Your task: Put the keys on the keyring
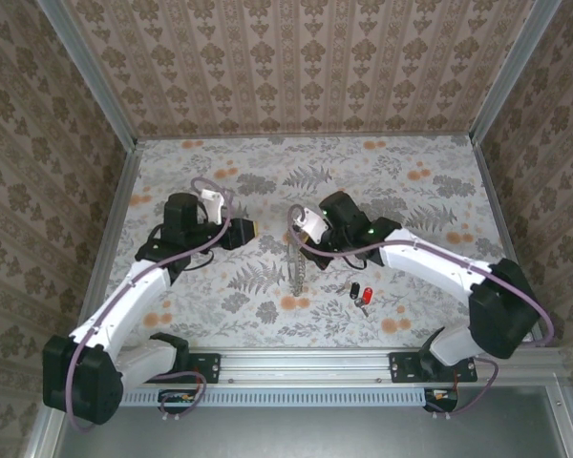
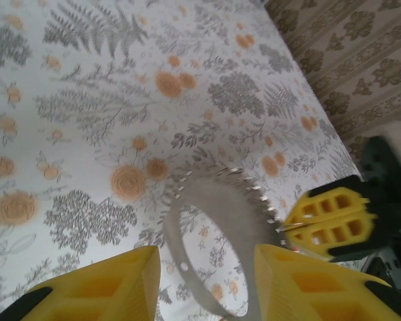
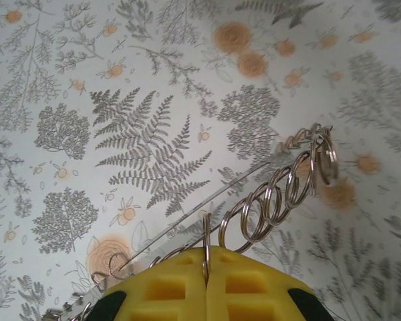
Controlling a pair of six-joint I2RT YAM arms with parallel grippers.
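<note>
Tabletop (image 1: 411,162) floral-printed, keys (image 1: 360,294) on it; wallpapered walls (image 1: 296,57) around.

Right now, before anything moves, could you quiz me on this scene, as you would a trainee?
1. True or false: the keys are already on the keyring.
2. Which gripper holds the keyring: A left, B right, C neither?
3. Fill in: the left gripper is ____ (open or shut).

Key:
1. False; they lie apart from it on the table.
2. B; the right gripper is shut on it.
3. Open.
</note>
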